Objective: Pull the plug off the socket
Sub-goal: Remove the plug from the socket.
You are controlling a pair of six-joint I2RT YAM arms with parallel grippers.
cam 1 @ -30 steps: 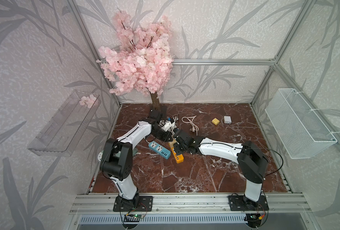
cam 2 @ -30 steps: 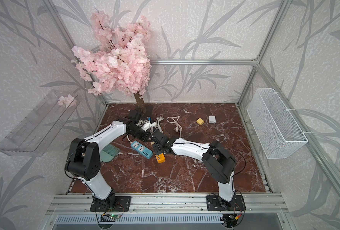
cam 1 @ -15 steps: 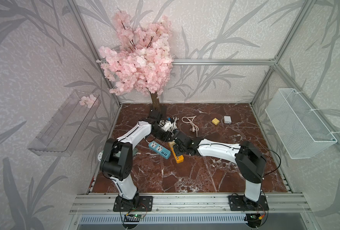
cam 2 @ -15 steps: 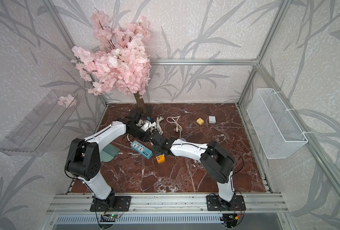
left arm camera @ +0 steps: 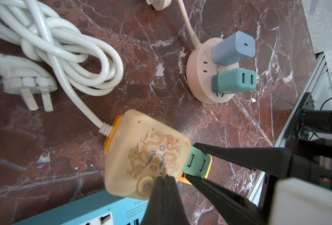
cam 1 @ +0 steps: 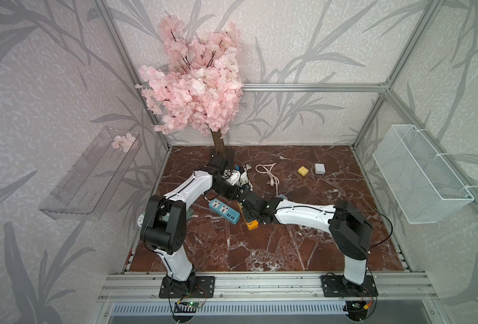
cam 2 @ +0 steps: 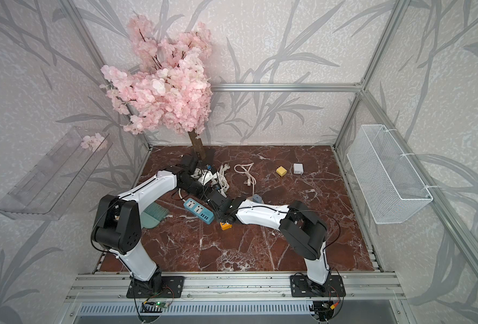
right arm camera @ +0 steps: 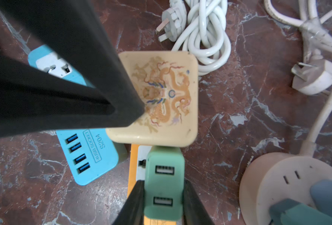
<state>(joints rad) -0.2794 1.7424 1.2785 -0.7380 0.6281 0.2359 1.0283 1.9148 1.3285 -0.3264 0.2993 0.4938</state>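
Right gripper (right arm camera: 163, 183) is clenched on the green plug (left arm camera: 197, 162), one finger on each side face. The plug sits square between the jaws, USB ports facing the wrist camera. It's not out yet: it's seated in the orange socket strip (right arm camera: 135, 165) directly beneath the jaws.

Left gripper (left arm camera: 165, 176) is clamped shut on nothing. Its tips press down on the cream dragon-print block (right arm camera: 161, 101) at the strip's cable end, just ahead of the right jaws.

What you should watch:
- The left hold-down is a point contact on glossy plastic, near the block's edge and right beside its power button (left arm camera: 145, 188). If it skids, the strip lifts with the plug and nothing separates.
- Pull straight along the pins. Any tilt and they'll likely bind, or the smooth sides slide out of the pads.
- The blue power strip (right arm camera: 87, 155) lies just beside the block, next to the left jaws. A jerk could drag it along.
- Can't tell how deep the pads bite on the plug. A shallow bite would mean slip.
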